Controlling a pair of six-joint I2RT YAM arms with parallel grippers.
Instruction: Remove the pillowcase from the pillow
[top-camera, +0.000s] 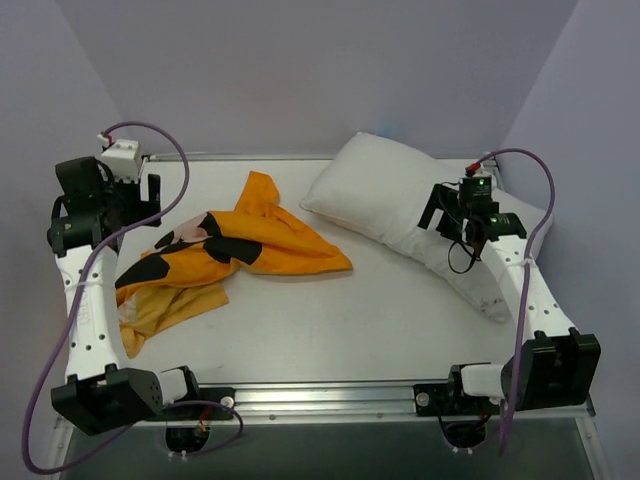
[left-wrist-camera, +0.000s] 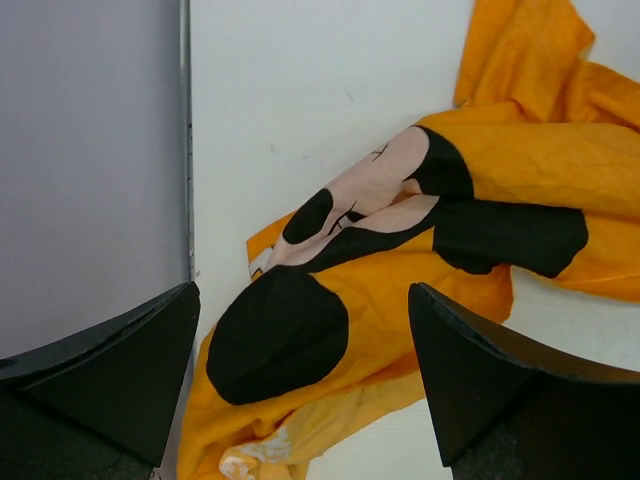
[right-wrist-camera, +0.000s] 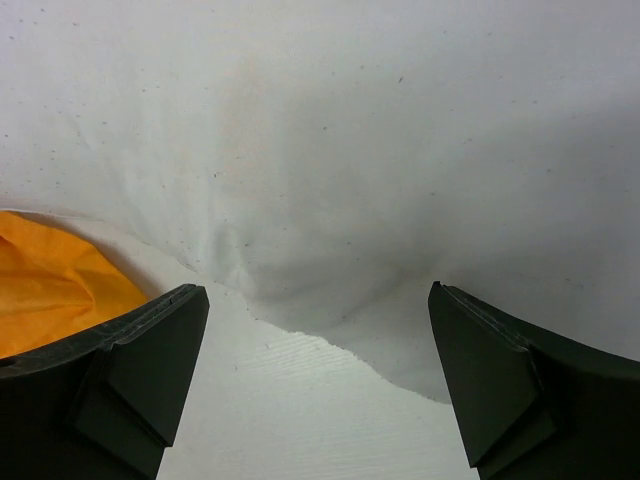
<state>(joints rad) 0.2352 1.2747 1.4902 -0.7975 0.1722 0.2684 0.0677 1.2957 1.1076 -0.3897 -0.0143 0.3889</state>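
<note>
The orange-yellow pillowcase with black and cream print lies crumpled on the left half of the table, apart from the pillow. It fills part of the left wrist view. The white pillow lies bare at the back right; it fills the right wrist view. My left gripper is open and empty above the pillowcase's left end. My right gripper is open and empty over the pillow's near edge. A bit of orange cloth shows at the left of the right wrist view.
The white table has a metal rail along its near edge. Grey walls close in at the back and both sides. The table's left edge and the wall show in the left wrist view.
</note>
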